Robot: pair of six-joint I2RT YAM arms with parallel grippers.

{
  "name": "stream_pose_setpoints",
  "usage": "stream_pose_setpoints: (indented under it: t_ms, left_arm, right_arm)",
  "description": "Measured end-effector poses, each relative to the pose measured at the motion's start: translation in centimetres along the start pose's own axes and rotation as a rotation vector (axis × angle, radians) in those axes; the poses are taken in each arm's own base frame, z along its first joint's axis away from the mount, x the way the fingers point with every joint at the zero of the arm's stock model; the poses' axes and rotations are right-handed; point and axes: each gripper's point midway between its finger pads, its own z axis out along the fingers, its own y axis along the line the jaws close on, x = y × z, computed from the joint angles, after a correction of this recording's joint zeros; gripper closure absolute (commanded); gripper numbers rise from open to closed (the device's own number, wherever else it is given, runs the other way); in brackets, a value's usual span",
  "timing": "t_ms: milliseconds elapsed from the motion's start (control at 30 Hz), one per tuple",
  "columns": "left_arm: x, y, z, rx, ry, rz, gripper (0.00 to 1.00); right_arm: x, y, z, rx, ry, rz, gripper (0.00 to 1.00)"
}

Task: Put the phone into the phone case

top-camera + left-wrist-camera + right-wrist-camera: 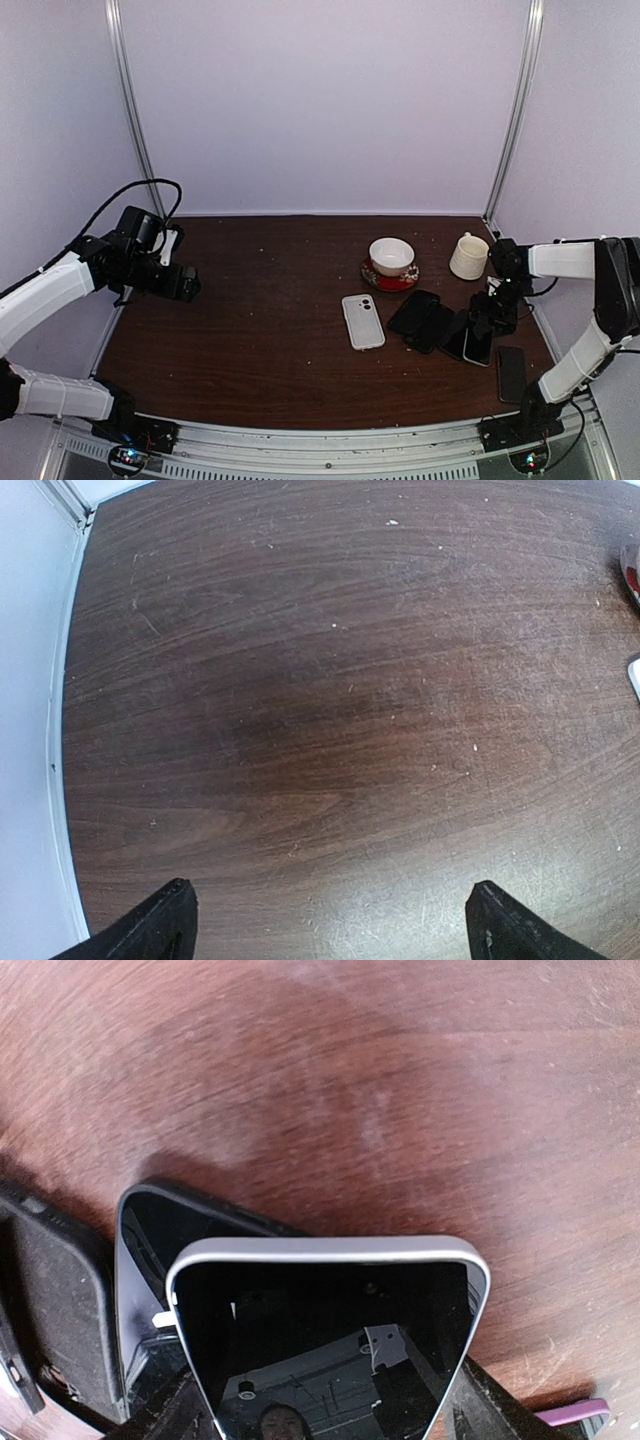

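Observation:
A phone (320, 1320) with a black screen and a silver rim lies between the fingers of my right gripper (330, 1415), and both fingers press against its long sides. Its far end overlaps another phone with a glossy black screen lying on the table. In the top view the right gripper (487, 322) is low over the phone (478, 347) at the right of the table, next to overlapping black cases (425, 320). My left gripper (185, 283) hovers open at the far left, and its jaws (330, 920) hold nothing above bare wood.
A white, phone-shaped slab with a camera cutout (362, 321) lies left of the black cases. Behind them stand a white bowl on a red saucer (391, 262) and a cream cup (468, 256). Another dark phone (511, 372) lies near the right front corner.

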Motion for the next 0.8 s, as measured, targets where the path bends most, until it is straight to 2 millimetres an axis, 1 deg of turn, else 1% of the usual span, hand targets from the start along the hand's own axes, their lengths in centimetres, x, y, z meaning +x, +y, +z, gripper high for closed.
stream_pose_setpoints:
  t_ms: [67,167,233,333,467,533,633,733,800]
  left_arm:
    - [0.0,0.0,0.0,0.000,-0.001,0.000,0.03]
    - [0.0,-0.3,0.0,0.017,0.001,0.008,0.03]
    - [0.0,-1.1,0.0,0.064,0.004,0.024,0.03]
    - [0.3,-2.8,0.0,0.142,0.015,0.063,0.06]
    - [0.6,-6.8,0.1,0.233,0.051,0.184,0.07]
    - [0.3,-9.7,0.0,0.272,0.060,0.272,0.09]
    - [-0.5,-14.0,0.0,0.314,0.082,0.384,0.15]
    - [-1.5,-17.6,1.1,0.324,0.109,0.465,0.16]
    - [-1.4,-19.3,2.2,0.319,0.129,0.510,0.16]
  right_arm:
    - [0.0,0.1,-0.2,-0.007,-0.007,-0.011,0.35]
    - [0.1,0.3,-1.1,-0.024,-0.040,-0.024,0.36]
    - [0.1,0.4,-2.1,-0.041,-0.078,-0.030,0.37]
    - [0.0,0.7,-3.2,-0.060,-0.121,-0.038,0.39]
    - [-0.1,0.7,-3.8,-0.064,-0.144,-0.045,0.41]
    - [0.0,0.7,-4.0,-0.061,-0.148,-0.050,0.43]
    - [0.1,1.0,-4.5,-0.056,-0.168,-0.072,0.44]
    - [0.7,2.2,-5.4,-0.055,-0.200,-0.136,0.44]
    - [1.3,3.7,-6.4,-0.066,-0.228,-0.204,0.44]
